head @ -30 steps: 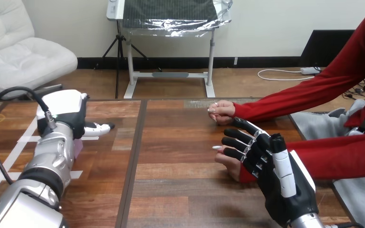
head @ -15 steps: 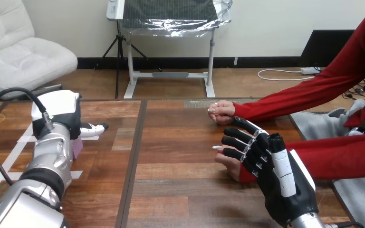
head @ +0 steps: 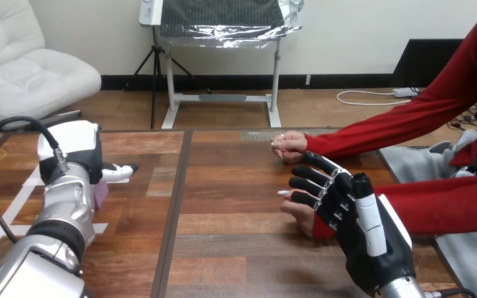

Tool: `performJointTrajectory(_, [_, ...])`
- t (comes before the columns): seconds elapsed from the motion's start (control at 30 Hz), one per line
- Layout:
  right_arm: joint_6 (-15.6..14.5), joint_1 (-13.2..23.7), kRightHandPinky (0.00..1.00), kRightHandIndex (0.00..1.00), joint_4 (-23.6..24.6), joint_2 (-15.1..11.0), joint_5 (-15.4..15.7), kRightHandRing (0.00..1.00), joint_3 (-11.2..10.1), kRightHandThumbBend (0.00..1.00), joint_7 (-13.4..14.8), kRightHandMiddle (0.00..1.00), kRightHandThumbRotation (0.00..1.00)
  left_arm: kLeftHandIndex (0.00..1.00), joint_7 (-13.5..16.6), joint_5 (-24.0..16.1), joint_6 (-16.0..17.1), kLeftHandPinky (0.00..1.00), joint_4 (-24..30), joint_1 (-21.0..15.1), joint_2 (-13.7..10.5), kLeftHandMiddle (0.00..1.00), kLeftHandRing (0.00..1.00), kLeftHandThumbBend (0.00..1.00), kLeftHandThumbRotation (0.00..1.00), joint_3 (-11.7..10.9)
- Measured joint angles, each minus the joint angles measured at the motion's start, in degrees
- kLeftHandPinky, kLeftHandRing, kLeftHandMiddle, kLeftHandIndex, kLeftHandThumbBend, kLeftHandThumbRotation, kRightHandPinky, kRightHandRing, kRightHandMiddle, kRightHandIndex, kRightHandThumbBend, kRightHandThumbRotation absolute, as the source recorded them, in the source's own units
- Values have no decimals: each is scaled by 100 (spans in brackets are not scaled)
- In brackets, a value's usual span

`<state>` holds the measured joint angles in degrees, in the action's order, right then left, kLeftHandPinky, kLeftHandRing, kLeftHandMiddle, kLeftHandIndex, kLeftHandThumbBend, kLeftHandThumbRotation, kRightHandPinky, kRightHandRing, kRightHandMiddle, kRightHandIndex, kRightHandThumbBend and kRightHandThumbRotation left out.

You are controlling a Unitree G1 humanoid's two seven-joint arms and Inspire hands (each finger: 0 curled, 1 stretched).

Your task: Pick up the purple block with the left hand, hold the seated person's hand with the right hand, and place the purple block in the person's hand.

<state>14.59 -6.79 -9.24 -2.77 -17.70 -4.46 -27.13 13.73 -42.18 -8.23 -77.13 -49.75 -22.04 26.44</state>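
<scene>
Purple block (head: 100, 194), partly under left hand (head: 76, 148)

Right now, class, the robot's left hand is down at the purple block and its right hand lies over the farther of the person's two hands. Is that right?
Not quite. The head view shows the right hand over the person's nearer hand; the farther hand lies apart from it. The left hand is indeed down at the purple block.
</scene>
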Motion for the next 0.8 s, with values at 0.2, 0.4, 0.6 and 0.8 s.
performJointTrajectory(0.2, [0,6,80,81,0,1,0,80,0,89,6,79,85,95,-70,3,-36,100,-5,0,4,97,97,68,66,0])
performJointTrajectory(0.4, [0,6,79,81,0,1,-1,80,0,89,8,79,85,94,-125,11,-38,100,-5,0,5,96,96,69,64,-1])
performJointTrajectory(0.6, [0,6,80,81,0,0,-4,80,0,89,4,79,85,93,-144,12,-38,100,-5,0,12,95,95,69,63,-1])
performJointTrajectory(0.8, [0,6,80,81,0,0,-5,81,0,89,-2,80,85,93,-278,10,-54,100,-5,0,15,95,96,68,68,3])
